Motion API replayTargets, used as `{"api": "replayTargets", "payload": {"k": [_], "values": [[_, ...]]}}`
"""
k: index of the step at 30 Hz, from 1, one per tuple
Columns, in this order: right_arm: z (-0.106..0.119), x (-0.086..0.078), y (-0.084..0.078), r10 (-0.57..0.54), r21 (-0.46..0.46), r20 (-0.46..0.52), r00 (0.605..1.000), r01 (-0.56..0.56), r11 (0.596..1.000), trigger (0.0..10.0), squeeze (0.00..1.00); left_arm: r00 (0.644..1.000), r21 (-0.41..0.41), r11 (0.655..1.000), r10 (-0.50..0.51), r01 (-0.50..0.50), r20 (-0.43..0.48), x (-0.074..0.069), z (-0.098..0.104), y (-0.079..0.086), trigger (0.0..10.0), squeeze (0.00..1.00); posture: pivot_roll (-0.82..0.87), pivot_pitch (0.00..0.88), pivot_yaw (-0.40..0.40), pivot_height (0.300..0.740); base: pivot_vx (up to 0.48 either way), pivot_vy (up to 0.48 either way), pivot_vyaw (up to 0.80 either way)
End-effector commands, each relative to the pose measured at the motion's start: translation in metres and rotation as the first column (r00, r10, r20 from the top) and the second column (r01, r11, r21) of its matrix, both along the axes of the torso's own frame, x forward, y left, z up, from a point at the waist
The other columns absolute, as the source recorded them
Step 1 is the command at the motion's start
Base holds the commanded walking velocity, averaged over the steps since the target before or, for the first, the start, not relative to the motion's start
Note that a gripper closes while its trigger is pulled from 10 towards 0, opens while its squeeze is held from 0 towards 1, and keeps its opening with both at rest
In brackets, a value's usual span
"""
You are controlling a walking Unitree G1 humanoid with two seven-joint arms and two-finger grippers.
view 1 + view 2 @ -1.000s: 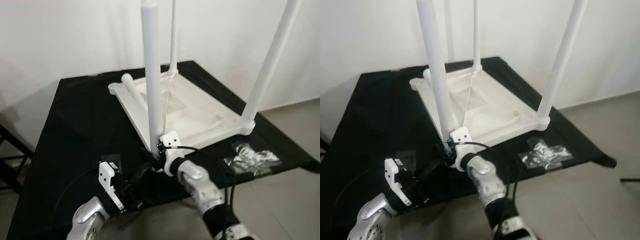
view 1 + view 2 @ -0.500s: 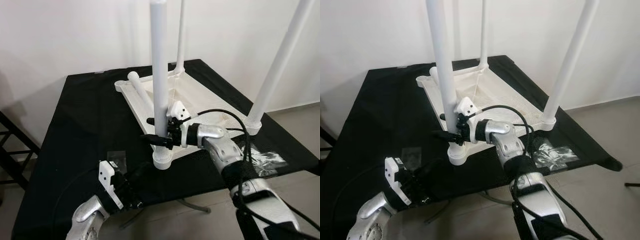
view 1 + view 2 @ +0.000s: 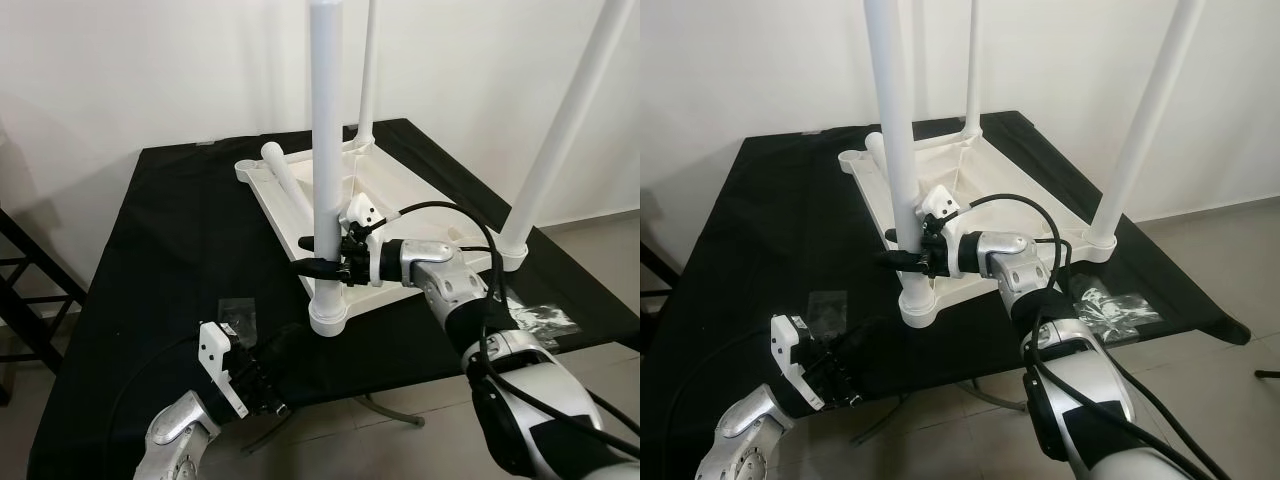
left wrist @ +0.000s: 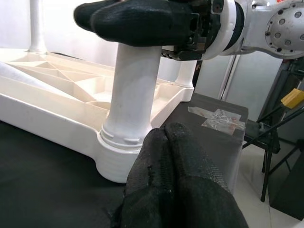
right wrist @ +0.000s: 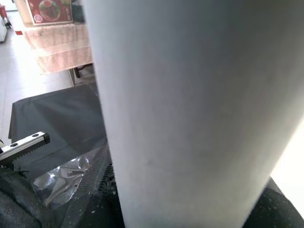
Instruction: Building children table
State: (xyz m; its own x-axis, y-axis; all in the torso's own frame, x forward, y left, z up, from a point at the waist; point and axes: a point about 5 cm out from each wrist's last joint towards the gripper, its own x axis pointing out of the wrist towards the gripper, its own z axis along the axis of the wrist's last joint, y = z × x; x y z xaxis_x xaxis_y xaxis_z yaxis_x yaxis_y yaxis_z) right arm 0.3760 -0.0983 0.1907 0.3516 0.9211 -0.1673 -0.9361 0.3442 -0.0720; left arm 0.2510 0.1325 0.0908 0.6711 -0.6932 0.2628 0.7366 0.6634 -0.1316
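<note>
Right jaws (image 3: 318,252) clamped on near leg (image 3: 325,150), just above its socket (image 3: 328,312); side load could cock or unseat it. Left jaws (image 4: 173,156) closed, empty, idle below.

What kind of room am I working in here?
Probably a bare indoor workroom: plain white wall, tiled floor, and a black-draped work table carrying the upturned white tabletop.

A white plastic children's table (image 3: 400,205) lies upside down on the black worktop (image 3: 170,250). Three white legs stand upright in its corner sockets, the nearest leg (image 3: 327,150) among them. A fourth leg (image 3: 283,181) lies loose across the underside.
</note>
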Motion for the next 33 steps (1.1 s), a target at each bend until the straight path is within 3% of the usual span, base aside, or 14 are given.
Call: {"api": "replayTargets", "payload": {"k": [1, 6, 8, 9, 10, 14, 16, 20, 21, 23, 24, 27, 28, 33], "values": [[-0.008, -0.003, -0.006, -0.001, 0.006, -0.026, 1.000, 0.002, 1.000, 0.0, 0.00, 1.000, 0.004, 1.000, 0.004, -0.004, -0.015, -0.001, -0.004, 0.001, 10.0, 0.00, 0.03, 0.000, -0.004, 0.740, 0.000, 0.000, 0.00], [-0.049, -0.014, -0.014, -0.219, -0.017, -0.065, 0.974, 0.218, 0.976, 0.0, 0.00, 1.000, 0.004, 1.000, 0.001, -0.001, -0.017, -0.004, -0.005, 0.001, 10.0, 0.00, 0.03, 0.000, -0.030, 0.740, 0.000, 0.000, 0.00], [-0.073, -0.017, -0.014, -0.639, 0.012, -0.048, 0.768, 0.640, 0.768, 0.0, 0.00, 1.000, 0.004, 1.000, 0.002, -0.001, -0.015, -0.006, -0.004, 0.002, 10.0, 0.00, 0.03, 0.000, -0.034, 0.740, 0.000, 0.000, 0.00], [-0.073, -0.017, -0.014, -0.639, 0.012, -0.048, 0.768, 0.640, 0.768, 0.0, 0.00, 1.000, 0.004, 1.000, 0.002, -0.001, -0.015, -0.006, -0.004, 0.002, 10.0, 0.00, 0.03, 0.000, -0.034, 0.740, 0.000, 0.000, 0.00], [-0.114, -0.064, 0.017, -0.696, -0.036, -0.195, 0.691, 0.705, 0.709, 0.0, 0.00, 1.000, 0.005, 1.000, 0.006, -0.006, -0.014, -0.006, -0.004, 0.004, 10.0, 0.00, 0.02, 0.000, -0.021, 0.740, 0.000, 0.000, 0.00], [-0.123, -0.084, 0.031, -0.666, -0.046, -0.265, 0.697, 0.681, 0.731, 0.0, 0.00, 1.000, 0.006, 1.000, 0.008, -0.008, -0.013, -0.006, -0.004, 0.005, 10.0, 0.00, 0.01, 0.000, -0.019, 0.740, 0.000, 0.000, 0.00], [-0.106, -0.065, 0.037, -0.548, -0.041, -0.143, 0.824, 0.548, 0.836, 0.0, 0.00, 1.000, 0.009, 1.000, 0.012, -0.012, -0.010, -0.006, -0.003, 0.004, 10.0, 0.00, 0.03, 0.000, -0.038, 0.740, 0.000, 0.000, 0.00], [-0.104, -0.057, 0.031, -0.569, -0.032, -0.151, 0.809, 0.571, 0.820, 0.0, 0.00, 1.000, 0.012, 1.000, 0.016, -0.016, -0.006, -0.006, -0.003, 0.003, 10.0, 0.00, 0.03, 0.000, -0.038, 0.740, 0.000, 0.000, 0.00], [-0.102, -0.056, 0.031, -0.577, -0.030, -0.148, 0.803, 0.579, 0.815, 1.8, 0.00, 1.000, 0.009, 1.000, 0.025, -0.025, -0.005, -0.007, -0.003, 0.003, 10.0, 0.00, 0.04, 0.000, -0.039, 0.740, 0.000, 0.000, 0.00], [-0.100, -0.056, 0.030, -0.586, -0.030, -0.146, 0.797, 0.588, 0.808, 1.8, 0.00, 0.999, 0.006, 0.999, 0.032, -0.032, -0.003, -0.007, -0.003, 0.003, 10.0, 0.00, 0.04, 0.000, -0.039, 0.740, 0.000, 0.000, 0.00], [-0.097, -0.054, 0.030, -0.592, -0.022, -0.147, 0.793, 0.595, 0.803, 10.0, 0.00, 0.999, 0.002, 0.999, 0.034, -0.034, -0.004, -0.007, -0.003, 0.003, 10.0, 0.00, 0.04, 0.000, -0.039, 0.740, 0.000, 0.000, 0.00], [-0.090, -0.050, 0.028, -0.587, -0.001, -0.138, 0.798, 0.592, 0.806, 10.0, 0.00, 1.000, -0.001, 1.000, 0.029, -0.029, -0.007, -0.007, -0.002, 0.003, 10.0, 0.00, 0.02, 0.000, -0.034, 0.740, 0.000, 0.000, 0.00], [-0.081, -0.047, 0.027, -0.574, 0.028, -0.126, 0.809, 0.582, 0.813, 10.0, 1.00, 1.000, -0.003, 1.000, 0.023, -0.023, -0.009, -0.007, -0.002, 0.002, 10.0, 0.00, 0.02, 0.000, -0.028, 0.740, 0.000, 0.000, 0.00], [-0.043, -0.041, 0.024, -0.355, 0.110, -0.080, 0.931, 0.362, 0.926, 10.0, 1.00, 1.000, -0.004, 1.000, 0.021, -0.021, -0.009, -0.005, -0.002, 0.001, 10.0, 0.00, 0.02, 0.000, -0.023, 0.740, 0.000, 0.000, 0.00]]}}
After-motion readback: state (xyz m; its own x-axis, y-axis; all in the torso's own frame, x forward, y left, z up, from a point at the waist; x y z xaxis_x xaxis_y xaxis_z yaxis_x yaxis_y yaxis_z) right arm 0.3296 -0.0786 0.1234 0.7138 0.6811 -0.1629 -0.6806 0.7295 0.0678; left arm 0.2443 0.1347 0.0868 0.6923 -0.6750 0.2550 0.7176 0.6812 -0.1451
